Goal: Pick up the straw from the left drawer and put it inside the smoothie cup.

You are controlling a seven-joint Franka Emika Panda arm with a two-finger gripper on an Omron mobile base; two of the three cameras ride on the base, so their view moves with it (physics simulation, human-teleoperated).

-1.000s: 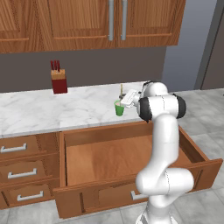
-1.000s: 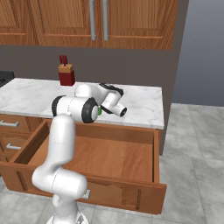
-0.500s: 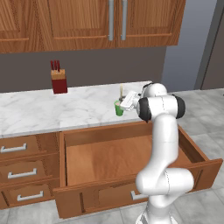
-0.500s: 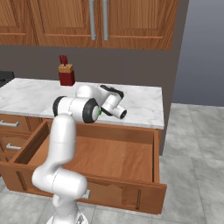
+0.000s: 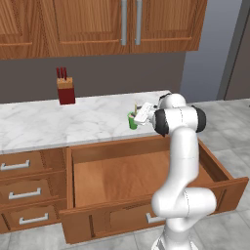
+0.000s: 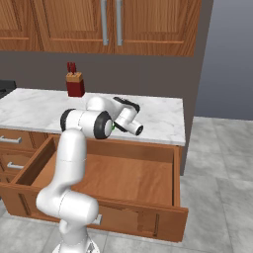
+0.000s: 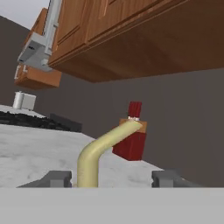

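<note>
Between the fingers (image 7: 107, 179), in the hand view, the straw (image 7: 98, 153) rises from the bottom edge and bends away toward the red knife block (image 7: 131, 142). The two dark tips stand well apart on either side of it, with clear gaps to the pale stem, so the fingers look released and grasp nothing. Its long axis near the hand runs roughly across the line the hand looks; the upper part leans over toward the block.

Just beyond the fingers (image 5: 138, 117) in the left base view, the smoothie cup (image 5: 132, 121) stands on the marble surface (image 5: 49, 122), and the straw's top (image 5: 135, 108) sticks up out of it, close to upright. The straw looks already placed in the cup, so what remains is a judgement call: pulling the hand straight back from the cup without brushing the stem.

The arm rises in front of the open large drawer (image 5: 122, 176), whose wood bottom lies bare, elbow high and wrist bent forward so the hand reaches level over the surface's front edge.

Farther off, the block stands by the back wall under the upper cabinets (image 5: 122, 24).
</note>
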